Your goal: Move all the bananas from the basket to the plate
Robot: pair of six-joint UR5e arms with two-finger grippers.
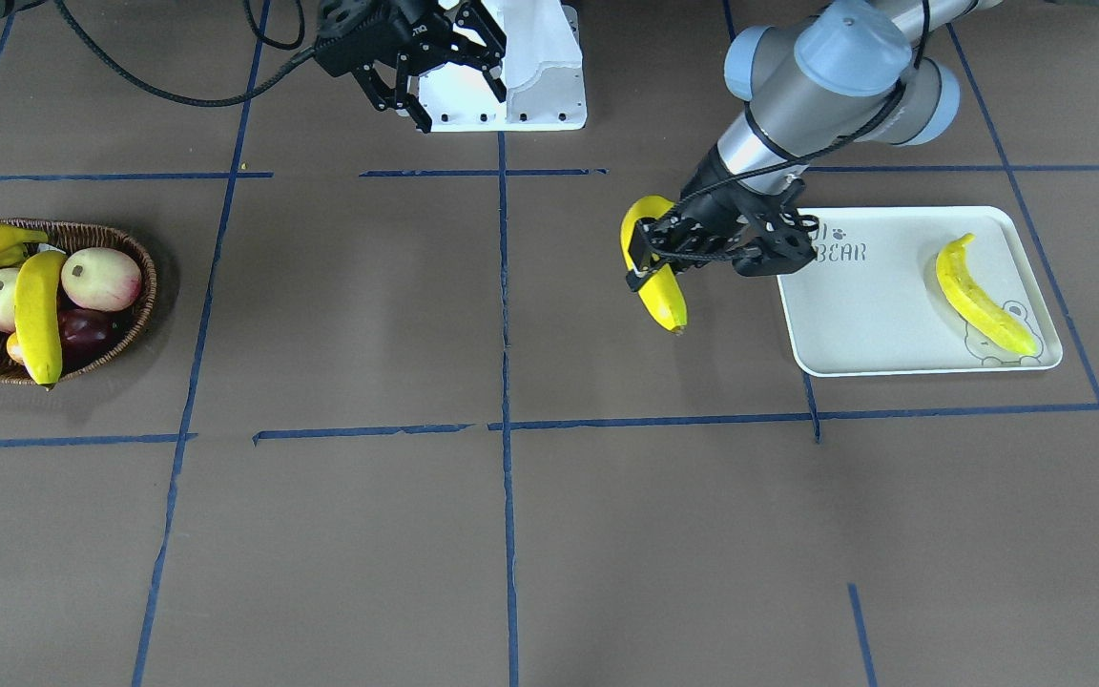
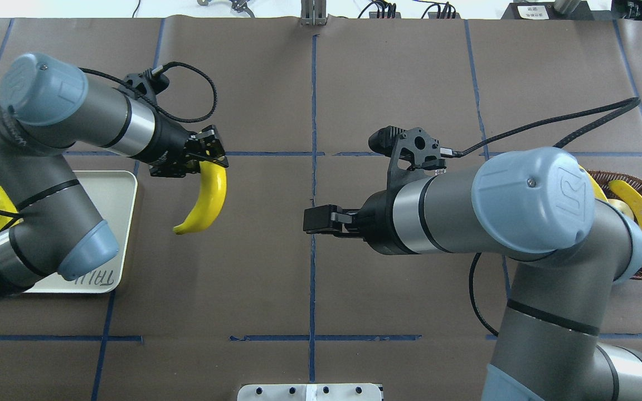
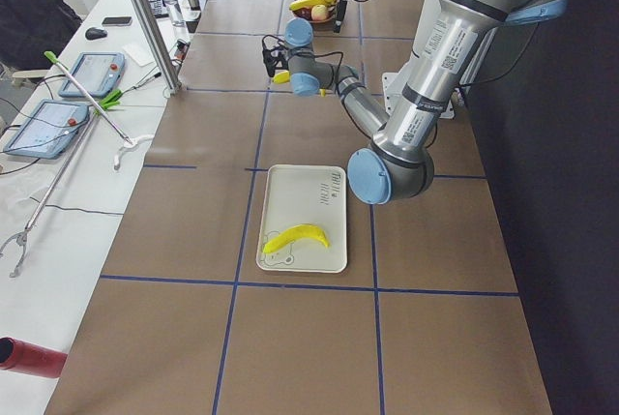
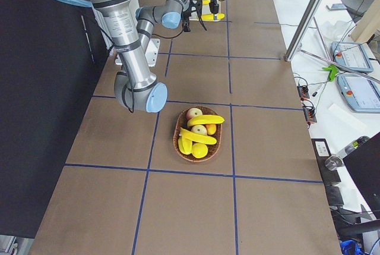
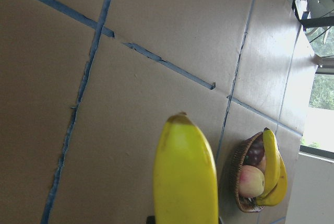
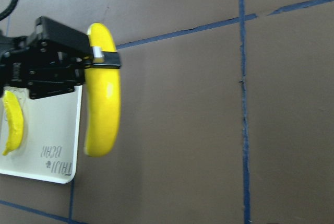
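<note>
Banana (image 1: 664, 296), curved glossy yellow: clamped in left gripper (image 1: 643, 256), beside white rectangular plate (image 1: 864, 315); right gripper (image 1: 449, 91) spread, empty.

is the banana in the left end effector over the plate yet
No, the banana held in the left end effector hangs over bare brown table, short of the plate edge.

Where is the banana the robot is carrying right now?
The long bright-yellow banana is held by the left end effector right of centre in the front-facing view, just beside the white rectangular tray.
</note>
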